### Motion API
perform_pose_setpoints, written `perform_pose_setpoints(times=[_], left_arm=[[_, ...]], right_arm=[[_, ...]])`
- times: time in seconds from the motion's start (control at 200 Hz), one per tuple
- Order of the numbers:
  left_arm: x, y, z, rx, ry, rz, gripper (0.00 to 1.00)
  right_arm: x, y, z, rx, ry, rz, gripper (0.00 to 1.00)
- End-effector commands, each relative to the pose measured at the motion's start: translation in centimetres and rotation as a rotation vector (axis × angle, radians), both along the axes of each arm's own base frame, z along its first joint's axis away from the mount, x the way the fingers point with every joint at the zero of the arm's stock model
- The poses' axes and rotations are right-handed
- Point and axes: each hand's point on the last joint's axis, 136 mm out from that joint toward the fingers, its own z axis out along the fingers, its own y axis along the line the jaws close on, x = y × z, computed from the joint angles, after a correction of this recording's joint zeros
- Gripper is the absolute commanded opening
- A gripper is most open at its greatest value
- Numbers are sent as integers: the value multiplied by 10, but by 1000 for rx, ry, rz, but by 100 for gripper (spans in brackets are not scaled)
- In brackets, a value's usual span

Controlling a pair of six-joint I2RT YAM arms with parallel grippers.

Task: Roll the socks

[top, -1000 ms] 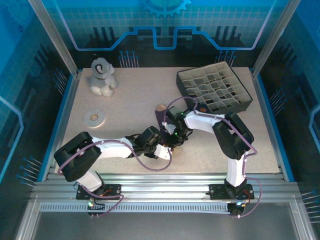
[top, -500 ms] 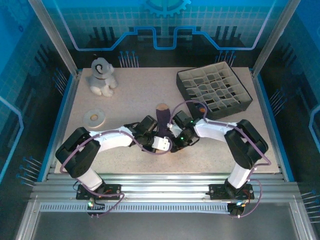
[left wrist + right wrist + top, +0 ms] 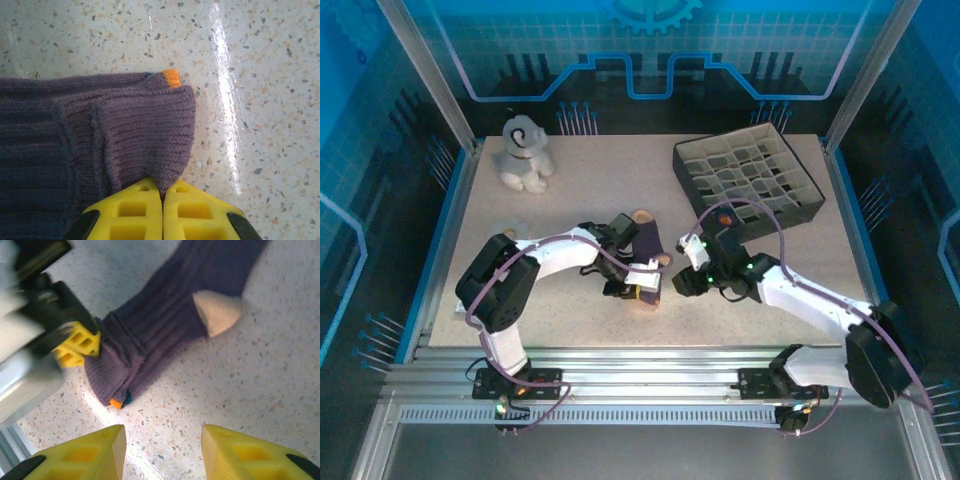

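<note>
purple rib-knit socks [image 3: 648,245] lie stacked mid table [image 3: 570,190], which has a speckled stone-look top. long axis runs near-far: tan toe at the far end, folded cuff end w/ an orange fleck toward the arms. left gripper [image 3: 162,192]: yellow pads pinched tight on the folded knit edge. right gripper [image 3: 160,450]: part open, near the cuff end, not touching. dark grid tray [image 3: 785,218] sits far right; what's in its cells i can't make out. fuzzy grey plush toy [image 3: 525,155] far left.
</note>
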Motion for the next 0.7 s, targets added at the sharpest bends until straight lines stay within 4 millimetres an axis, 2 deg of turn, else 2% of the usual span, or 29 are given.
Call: perform_pose_setpoints(times=[0.0, 0.105, 0.29, 0.415, 0.535, 0.695], left_arm=[[-18, 6, 9, -2, 190, 6, 0], [-13, 4, 12, 0, 231, 27, 0], [-6, 3, 15, 17, 307, 54, 0], [-6, 3, 14, 27, 329, 57, 0], [-5, 2, 15, 25, 335, 57, 0], [-4, 2, 17, 21, 352, 59, 0]], right_arm=[[-4, 8, 20, -3, -198, 94, 41], [-15, 14, 30, 4, -324, 170, 40], [-36, 30, 22, -58, -484, 342, 43], [-45, 49, 14, -92, -556, 473, 46], [-44, 67, 5, -99, -610, 543, 50], [-40, 86, -13, -112, -580, 599, 52]])
